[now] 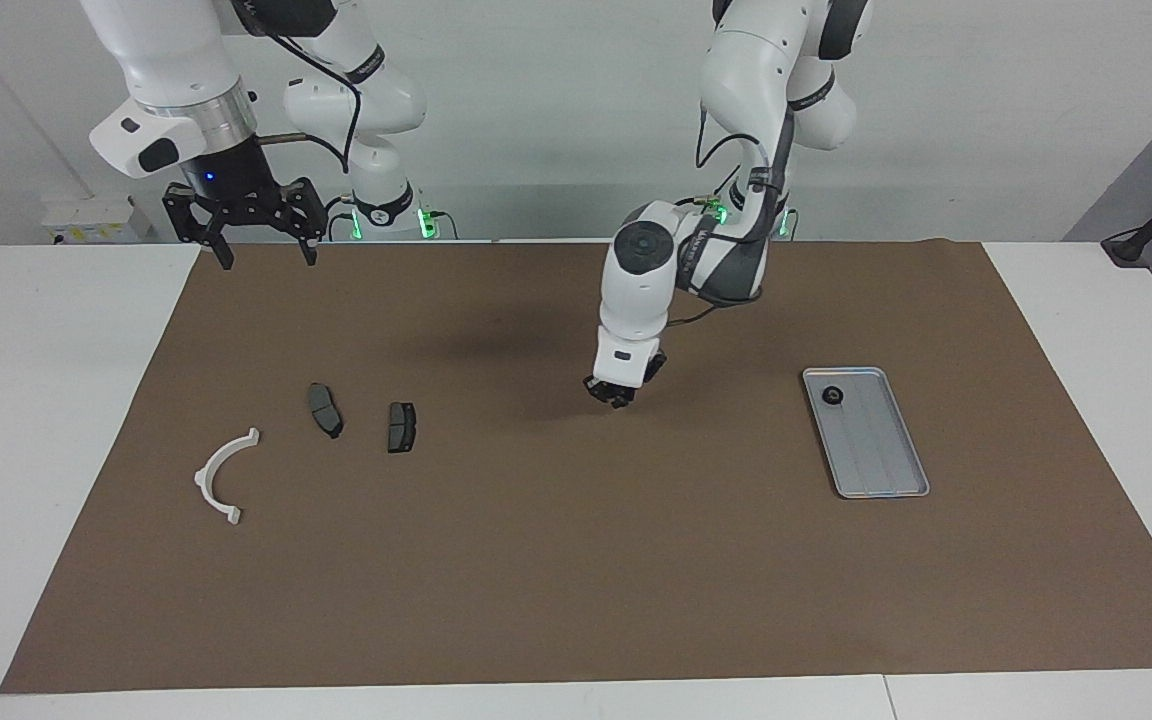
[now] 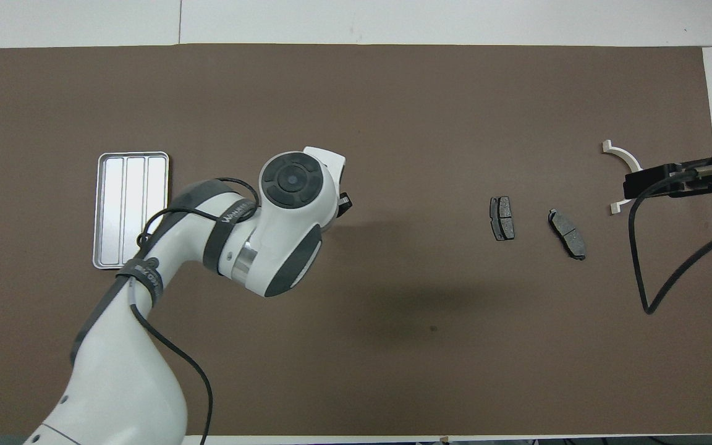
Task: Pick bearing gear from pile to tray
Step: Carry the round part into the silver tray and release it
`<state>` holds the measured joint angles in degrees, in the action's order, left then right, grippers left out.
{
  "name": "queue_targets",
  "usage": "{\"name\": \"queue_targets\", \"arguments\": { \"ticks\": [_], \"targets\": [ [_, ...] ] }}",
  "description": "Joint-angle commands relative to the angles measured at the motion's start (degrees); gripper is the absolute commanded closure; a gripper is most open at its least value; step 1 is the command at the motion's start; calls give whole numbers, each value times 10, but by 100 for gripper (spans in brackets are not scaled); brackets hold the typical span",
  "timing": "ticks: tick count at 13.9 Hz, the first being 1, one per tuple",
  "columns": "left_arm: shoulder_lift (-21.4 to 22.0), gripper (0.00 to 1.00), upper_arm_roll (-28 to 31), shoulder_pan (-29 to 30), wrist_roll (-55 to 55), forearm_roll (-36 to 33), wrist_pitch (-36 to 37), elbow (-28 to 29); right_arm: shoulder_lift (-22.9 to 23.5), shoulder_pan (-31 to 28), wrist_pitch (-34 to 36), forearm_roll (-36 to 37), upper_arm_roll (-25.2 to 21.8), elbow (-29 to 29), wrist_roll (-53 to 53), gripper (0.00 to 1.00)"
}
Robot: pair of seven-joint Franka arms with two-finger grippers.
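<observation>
The silver-grey tray [image 1: 881, 455] lies toward the left arm's end of the brown mat, and it also shows in the overhead view [image 2: 115, 185]. A small black round gear [image 1: 833, 397] sits in its corner nearest the robots; in the overhead view my left arm hides that corner. My left gripper [image 1: 621, 393] hangs low over the bare mat between the pile and the tray; only its edge [image 2: 345, 204] shows from above. The pile's white half-ring bracket [image 1: 224, 475] and two dark brake pads [image 1: 325, 410] [image 1: 401, 427] lie toward the right arm's end. My right gripper [image 1: 256, 245] is open and empty, raised over the mat's edge.
In the overhead view the brake pads [image 2: 502, 218] [image 2: 567, 234] and the bracket [image 2: 622, 162] lie apart, and my right gripper [image 2: 646, 183] covers part of the bracket. The brown mat [image 1: 576, 560] covers most of the white table.
</observation>
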<state>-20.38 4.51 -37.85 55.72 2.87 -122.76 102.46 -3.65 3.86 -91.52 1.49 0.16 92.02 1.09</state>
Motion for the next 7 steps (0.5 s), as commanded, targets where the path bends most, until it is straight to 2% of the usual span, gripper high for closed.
{"name": "queue_targets", "arguments": {
  "ticks": [1, 7],
  "targets": [
    [48, 86, -5, 88, -109, -9, 44, 22, -16, 4, 6, -5, 2, 16, 20, 0],
    [48, 86, -5, 253, -376, -9, 34, 28, -15, -7, 7, -5, -6, 16, 31, 0]
  ]
}}
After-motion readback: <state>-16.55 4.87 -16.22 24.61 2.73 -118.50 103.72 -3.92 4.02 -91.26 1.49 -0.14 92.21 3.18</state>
